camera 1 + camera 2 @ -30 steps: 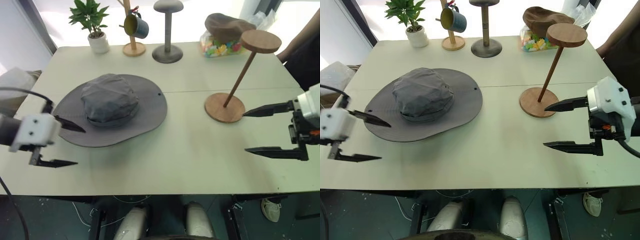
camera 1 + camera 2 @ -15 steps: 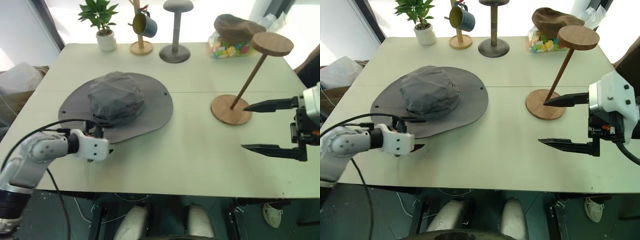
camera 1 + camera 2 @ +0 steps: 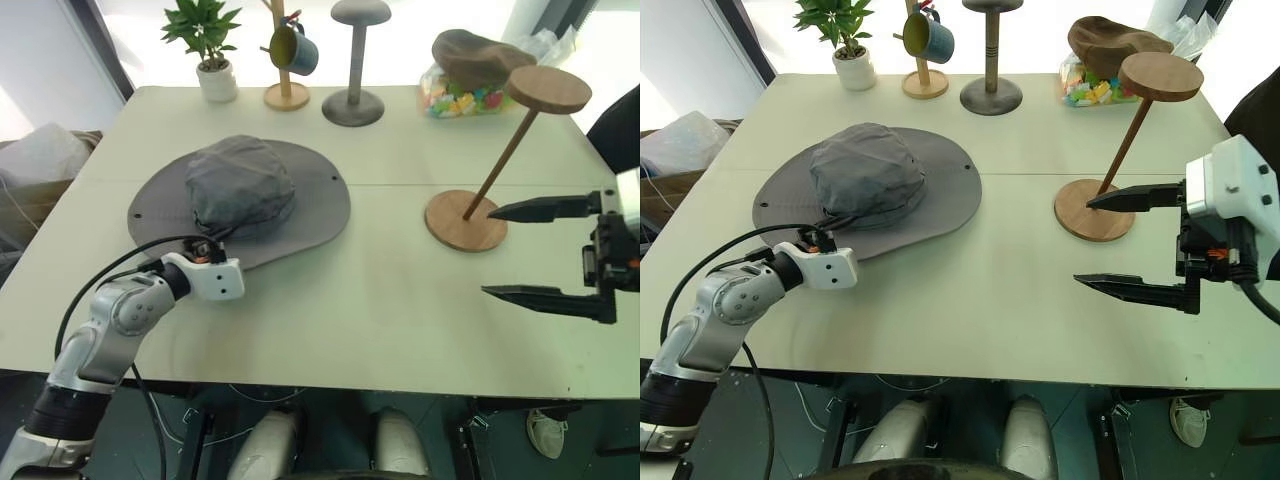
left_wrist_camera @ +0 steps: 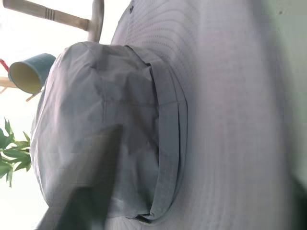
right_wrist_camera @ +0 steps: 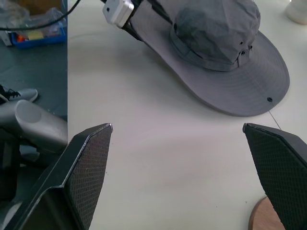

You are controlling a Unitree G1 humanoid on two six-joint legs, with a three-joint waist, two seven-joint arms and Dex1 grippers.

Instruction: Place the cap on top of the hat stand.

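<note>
Well, the cap [image 3: 240,190] lies flat on the table [image 3: 370,300], crown up, on the robot's left half of it, with its wide grey brim spread all round. It is not on the hat stand [image 3: 500,150], which stands well apart from it on the right half: round wooden base on the table, thin rod slanting up and away, flat disc at the top with nothing on it.

The left hand [image 3: 212,252] is down at the near edge of the brim, right against the fabric, its white wrist block just short of the cap and a black cable looping back along the arm. Its fingers are still apart, not yet clamped on the brim. The left wrist view looks close across the brim to the soft crown and its band.

The right hand [image 3: 488,252] hangs above the table at the right edge, pointing inward, its two black fingers [image 3: 540,209] wide apart and gripping nothing. The upper one reaches toward the stand's base and its tip appears over the base, inside its rim; the lower one is over bare table nearer the robot.

Along the far edge stand a potted plant [image 3: 203,30], a wooden mug tree [image 3: 283,60] with a blue mug, a grey mushroom-topped stand [image 3: 355,60], and a small brown flat cap [image 3: 475,55] resting on a clear bag of coloured pieces [image 3: 455,100].
</note>
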